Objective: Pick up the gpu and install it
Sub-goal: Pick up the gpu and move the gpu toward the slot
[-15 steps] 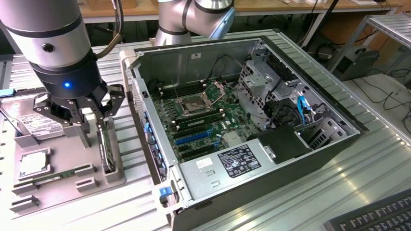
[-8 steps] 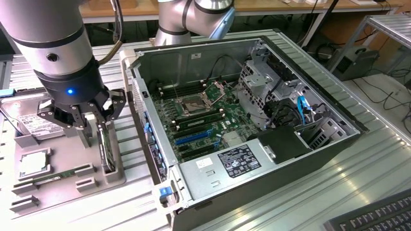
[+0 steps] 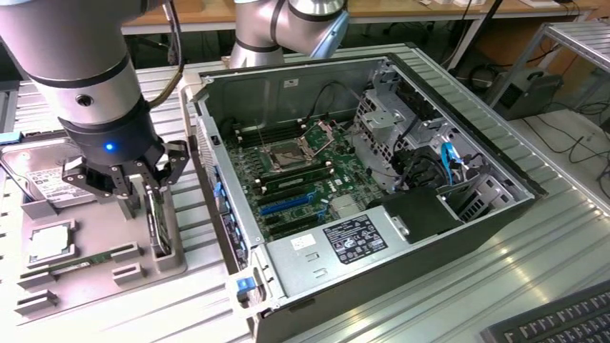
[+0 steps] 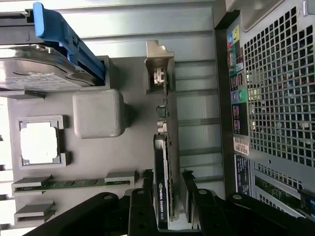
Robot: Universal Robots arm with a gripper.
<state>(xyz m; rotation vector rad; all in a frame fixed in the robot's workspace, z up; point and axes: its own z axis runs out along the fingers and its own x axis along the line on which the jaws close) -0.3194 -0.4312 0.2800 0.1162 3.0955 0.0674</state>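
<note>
You had the black two-fingered hand (image 3: pixel 143 199) (image 4: pixel 167 173) low over the gpu (image 3: pixel 158 223) (image 4: pixel 165 147), a thin black circuit card with a silver metal bracket. The card stood on edge in its slot on the grey moulded tray (image 3: pixel 96 289) (image 4: pixel 128 157), beside the open black computer case (image 3: pixel 458 153). The fingers (image 4: pixel 147 189) stood apart, one on each side of the card, gripping nothing. For a good grip you needed them square to its flat faces, centred, and clear of the bracket end.

The gripper (image 3: pixel 141 200) stands in front of the black card (image 3: pixel 160 232), so its far end is hidden. In the wrist view, the card's near end shows between the dark fingers (image 4: pixel 189 191). The hard drive (image 3: pixel 43 182) sits half behind the arm (image 3: pixel 81 78). The keyboard (image 3: pixel 562 321) is cut off at the corner. The words on the sticker (image 3: pixel 351 239) are too small to read.
</note>
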